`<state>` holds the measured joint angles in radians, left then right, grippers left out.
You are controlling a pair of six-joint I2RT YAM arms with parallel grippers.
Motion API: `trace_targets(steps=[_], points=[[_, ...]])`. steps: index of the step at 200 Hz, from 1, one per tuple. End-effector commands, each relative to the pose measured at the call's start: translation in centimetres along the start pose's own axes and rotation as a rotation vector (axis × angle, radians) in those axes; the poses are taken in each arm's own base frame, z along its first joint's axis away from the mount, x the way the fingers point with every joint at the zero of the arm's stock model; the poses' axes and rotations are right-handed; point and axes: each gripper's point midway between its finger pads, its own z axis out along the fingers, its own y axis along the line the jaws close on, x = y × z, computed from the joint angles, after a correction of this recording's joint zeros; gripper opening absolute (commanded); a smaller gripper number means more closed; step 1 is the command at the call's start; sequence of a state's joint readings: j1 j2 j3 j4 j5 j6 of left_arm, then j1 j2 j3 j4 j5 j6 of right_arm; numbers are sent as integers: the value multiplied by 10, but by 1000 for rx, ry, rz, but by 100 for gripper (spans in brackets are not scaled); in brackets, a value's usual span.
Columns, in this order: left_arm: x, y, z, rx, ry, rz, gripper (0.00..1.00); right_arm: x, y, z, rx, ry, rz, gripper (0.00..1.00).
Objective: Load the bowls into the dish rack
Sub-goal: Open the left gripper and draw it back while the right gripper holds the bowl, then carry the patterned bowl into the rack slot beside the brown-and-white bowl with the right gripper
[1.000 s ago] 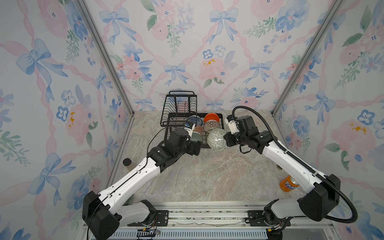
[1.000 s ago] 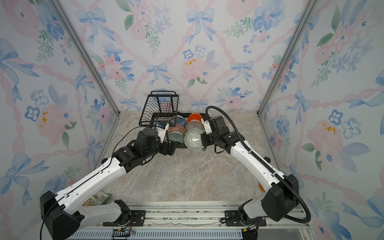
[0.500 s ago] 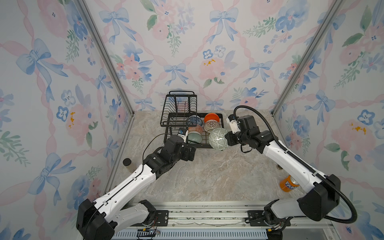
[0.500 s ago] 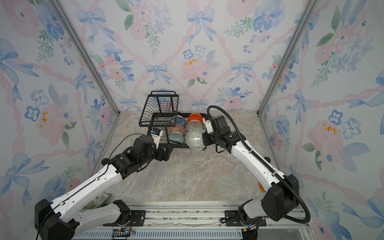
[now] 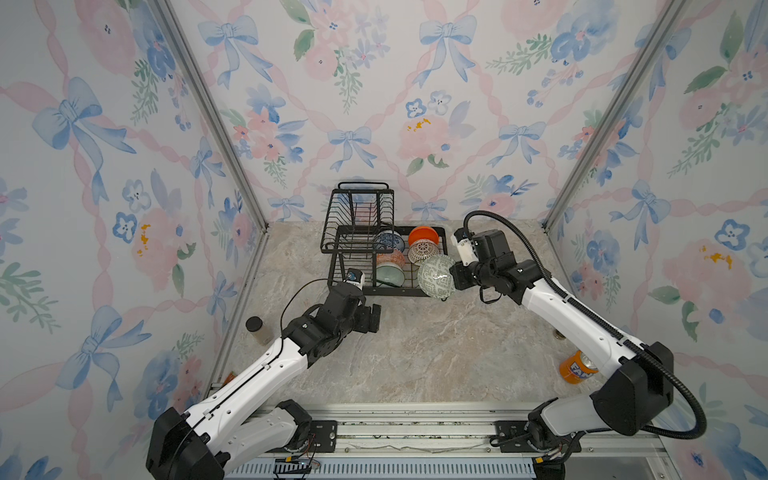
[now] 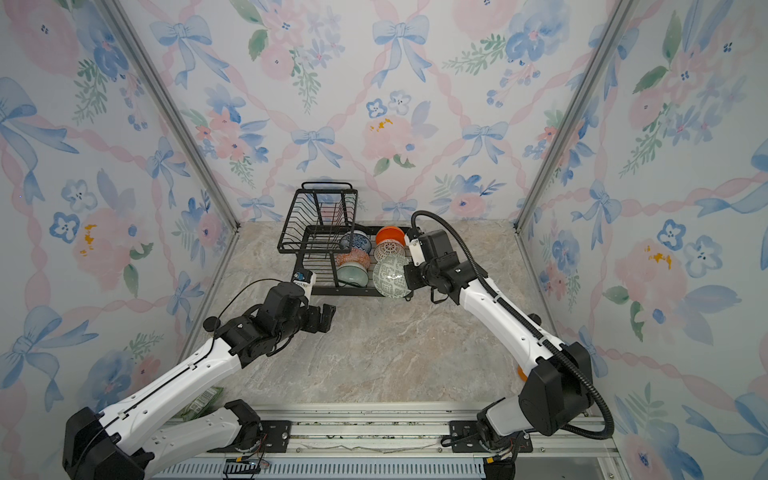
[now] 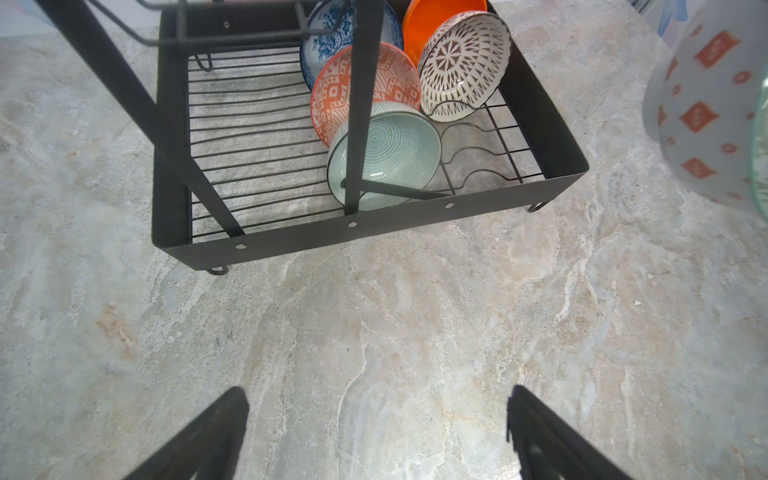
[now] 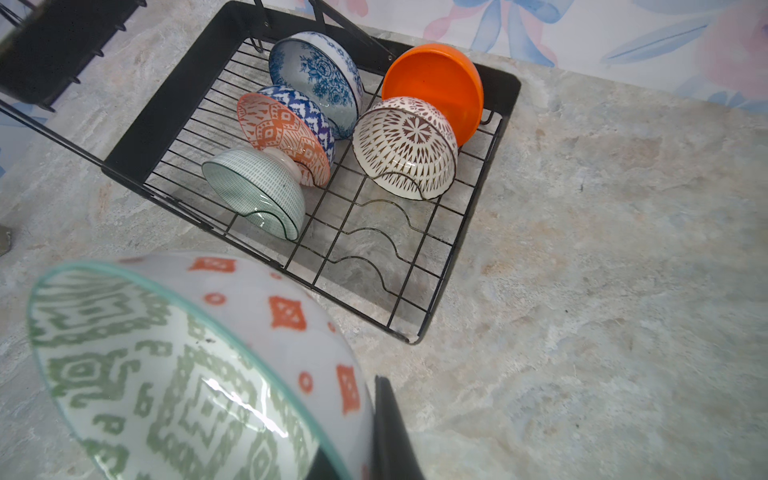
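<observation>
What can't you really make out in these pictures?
- Right gripper: in the right wrist view only one finger shows; the green-patterned bowl hides the other.
- Orange soda can: label partly behind the right arm in a top view.
- Small dark-lidded jar: too small to tell its contents.
- Blue floral bowl: crossed by the dish rack's post in the left wrist view.
</observation>
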<state>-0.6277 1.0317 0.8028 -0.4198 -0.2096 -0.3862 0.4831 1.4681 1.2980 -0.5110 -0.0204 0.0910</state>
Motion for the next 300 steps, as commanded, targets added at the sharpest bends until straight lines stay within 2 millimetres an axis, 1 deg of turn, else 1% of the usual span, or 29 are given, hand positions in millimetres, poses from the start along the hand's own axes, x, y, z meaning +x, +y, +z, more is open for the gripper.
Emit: trace_targets(steps=[1,37,69,98,113,134,143,145,147,171,173,175,197,264,300], points=[[12,10,0,-31,25,-34,98,-18,-13,2,70,-74,-33,0],[22,15,3,-42,49,-46,98,-25,-32,12,190,-95,-81,0],[25,17,4,-43,55,-53,98,-37,-39,22,259,-142,-141,0],[26,17,4,-42,59,-55,98,-52,-48,33,339,-261,-175,0],[25,17,4,-42,58,-56,98,-58,-51,41,363,-302,-189,0],[25,17,4,-41,55,-58,98,-66,-48,53,375,-336,-229,0],[25,17,4,-41,56,-57,98,-72,-47,51,387,-371,-243,0],[25,17,4,-40,56,-57,98,-67,-47,60,390,-355,-253,0],[25,17,4,-39,55,-58,98,-66,-47,63,392,-356,-258,0],[23,17,2,-39,49,-61,98,-68,-39,74,405,-417,-317,0],[33,20,5,-46,69,-58,98,-69,-39,74,407,-420,-319,0],[35,20,6,-48,73,-57,98,-69,-39,75,408,-423,-322,0],[36,21,5,-46,70,-59,98,-64,-31,87,409,-451,-386,0],[37,20,6,-39,78,-63,98,-52,-15,106,438,-512,-552,0],[38,20,7,-39,83,-61,98,-49,-13,117,462,-519,-623,0]])
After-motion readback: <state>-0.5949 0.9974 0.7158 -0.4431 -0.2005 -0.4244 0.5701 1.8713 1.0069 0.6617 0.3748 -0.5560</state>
